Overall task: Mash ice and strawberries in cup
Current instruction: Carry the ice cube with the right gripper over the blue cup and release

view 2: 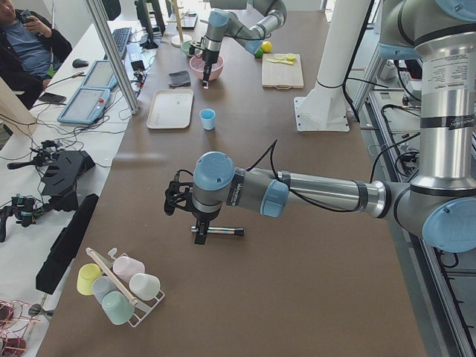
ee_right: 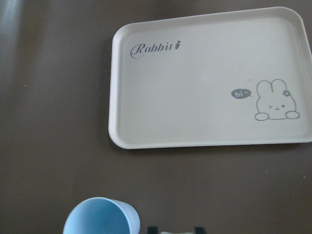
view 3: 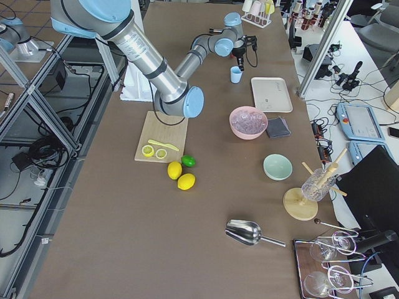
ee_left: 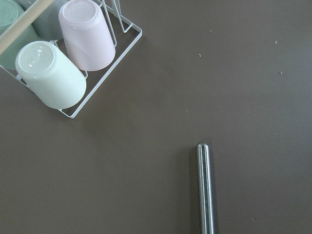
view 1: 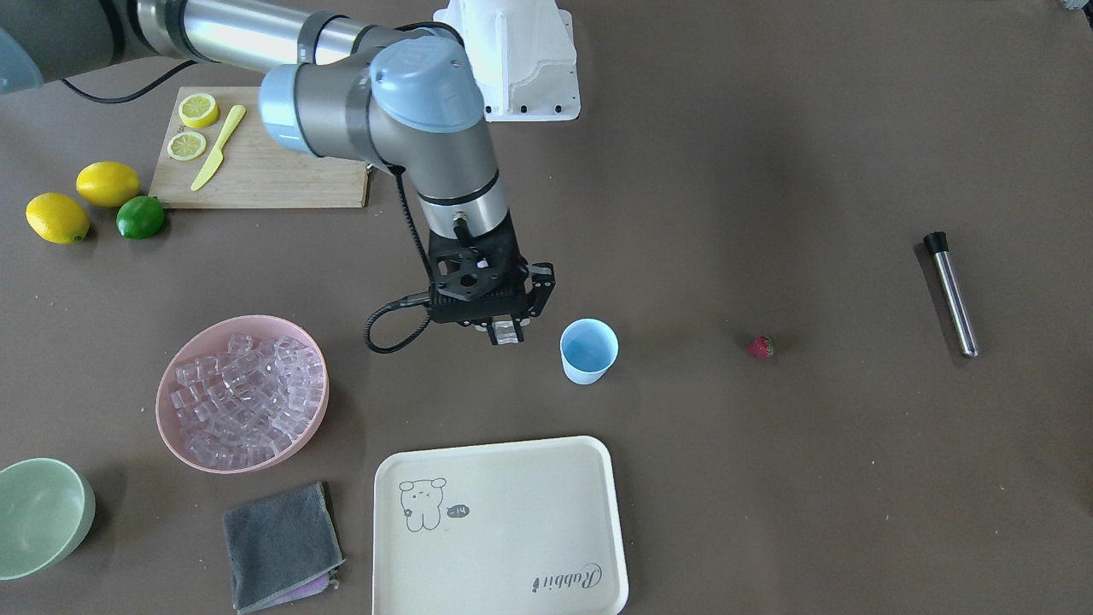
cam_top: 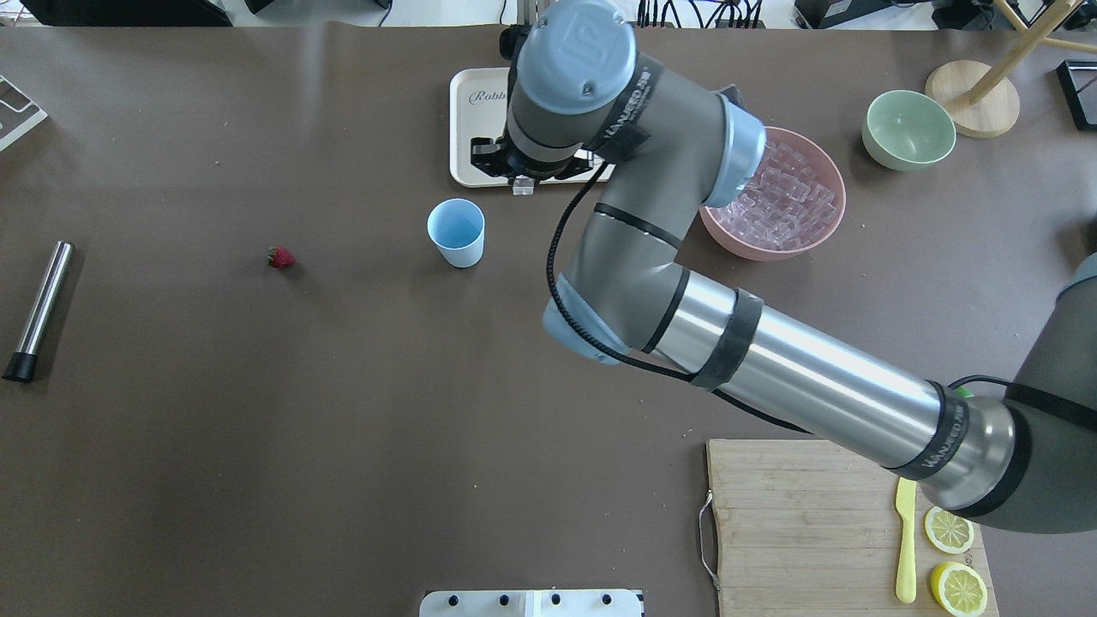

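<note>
- Mid-table sits the light-blue cup (view 1: pixel 588 350), upright, near the cream tray (view 1: pixel 529 512)
- right gripper (view 1: pixel 507 335) hangs just beside it — fingers clamped on one clear ice cube (cam_top: pixel 523 187)
- strawberry (view 1: pixel 760 347) lies well apart on the cup's other side
- more ice (view 1: pixel 243 393) fills the pink bowl (view 1: pixel 175 431)
- left gripper (view 2: pixel 199 236) hovers over the metal rod (view 2: pixel 223 231) at the table's end — can't tell if it's open or closed
</note>
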You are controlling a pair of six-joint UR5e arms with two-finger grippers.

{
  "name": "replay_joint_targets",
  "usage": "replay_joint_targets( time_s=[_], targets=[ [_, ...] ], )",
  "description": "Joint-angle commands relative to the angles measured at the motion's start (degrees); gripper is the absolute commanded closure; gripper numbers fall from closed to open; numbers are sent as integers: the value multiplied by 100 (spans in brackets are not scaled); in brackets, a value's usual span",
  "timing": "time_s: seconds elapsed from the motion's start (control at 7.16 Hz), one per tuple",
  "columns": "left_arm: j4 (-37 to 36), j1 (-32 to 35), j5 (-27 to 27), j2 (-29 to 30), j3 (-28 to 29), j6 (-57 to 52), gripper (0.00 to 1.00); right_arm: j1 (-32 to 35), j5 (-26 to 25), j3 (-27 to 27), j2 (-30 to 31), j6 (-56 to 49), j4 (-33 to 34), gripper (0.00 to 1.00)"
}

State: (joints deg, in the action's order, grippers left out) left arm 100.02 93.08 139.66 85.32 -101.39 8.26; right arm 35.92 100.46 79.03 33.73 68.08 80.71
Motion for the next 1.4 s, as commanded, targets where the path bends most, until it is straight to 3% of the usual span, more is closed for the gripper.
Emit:
replay_joint_targets(
  time_s=[0.0, 0.42, 0.56, 0.7, 0.84, 1.12, 1.26],
  targets=[
    [0, 0, 0, 2, -21, 0, 2, -505, -971, -720, -402, 652, -543, 74],
    [0, 0, 0, 2, -21, 0, 2, -577, -1133, -872, -464, 689, -653, 71],
    [-9, 0, 0, 2, -21, 9, 2, -603, -1195, -968, -455, 733, -810, 57],
    [-9, 0, 0, 2, -4, 0, 2, -612, -1195, -969, -464, 742, -820, 26],
    [0, 0, 0, 2, -21, 0, 2, -612, -1195, -969, -464, 742, -829, 4],
    [0, 0, 0, 2, 5, 0, 2, -473, -925, -612, -281, 628, -742, 2],
    [0, 0, 0, 2, 14, -9, 2, -150, -314, 18, 312, 140, -706, 2]
  ],
)
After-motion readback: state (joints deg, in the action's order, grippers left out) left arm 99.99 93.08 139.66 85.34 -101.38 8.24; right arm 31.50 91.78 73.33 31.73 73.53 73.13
